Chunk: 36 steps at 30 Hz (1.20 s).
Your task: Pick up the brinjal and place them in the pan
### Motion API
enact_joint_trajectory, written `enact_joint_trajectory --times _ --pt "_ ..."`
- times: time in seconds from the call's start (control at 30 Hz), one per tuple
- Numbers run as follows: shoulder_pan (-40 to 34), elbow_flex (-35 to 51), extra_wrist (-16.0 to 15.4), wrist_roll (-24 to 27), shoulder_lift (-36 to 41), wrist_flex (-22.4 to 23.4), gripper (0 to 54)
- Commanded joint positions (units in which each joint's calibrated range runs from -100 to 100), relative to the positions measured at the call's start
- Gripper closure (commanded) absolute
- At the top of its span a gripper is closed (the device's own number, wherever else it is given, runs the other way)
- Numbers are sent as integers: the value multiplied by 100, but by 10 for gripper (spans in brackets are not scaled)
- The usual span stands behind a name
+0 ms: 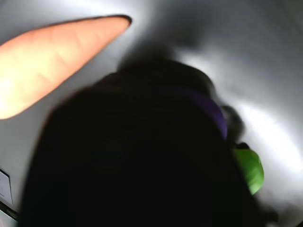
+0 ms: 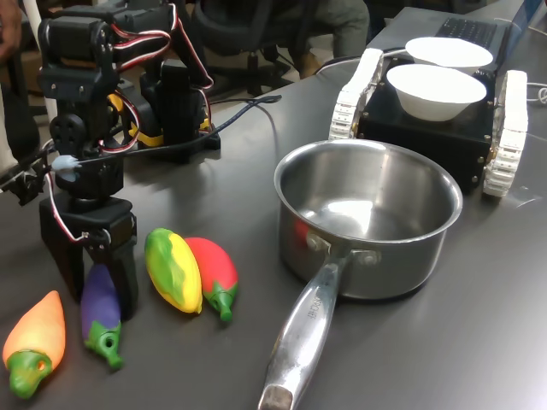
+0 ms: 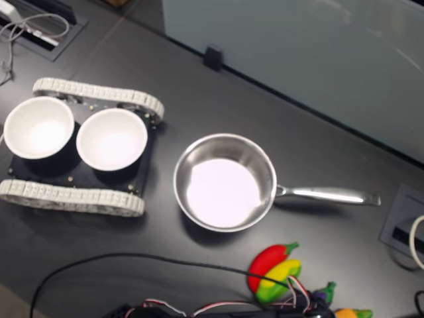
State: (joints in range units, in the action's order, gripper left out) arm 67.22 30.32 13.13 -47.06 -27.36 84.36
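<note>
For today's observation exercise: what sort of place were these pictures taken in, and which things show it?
Probably a robotics lab or office workspace, not a kitchen. A dark table carries a small robot arm with exposed wires, a tracked rover holding two white bowls, and a laptop, beside an empty pan and toy vegetables.

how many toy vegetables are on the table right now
4, in a row in the first exterior view: orange one leftmost, purple brinjal under the pincer, then yellow-green one, and red one nearest the pan.

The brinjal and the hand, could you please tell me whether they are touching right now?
Not yet, it seems. In the first exterior view the hand stands over the brinjal on the table, its dark fingers straddling the purple body but not yet pressed against its sides.
</note>
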Motion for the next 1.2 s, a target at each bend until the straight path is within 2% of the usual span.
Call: enact_joint_trajectory --times 0.0,0.17,0.53,1.17 --pt "67 8 -36 98 49 -210 453" --pt "102 -74 -69 200 66 -270 534" --pt "205 -210 -69 342 260 -227 534" --pt "285 199 -322 571 1103 1095 534"
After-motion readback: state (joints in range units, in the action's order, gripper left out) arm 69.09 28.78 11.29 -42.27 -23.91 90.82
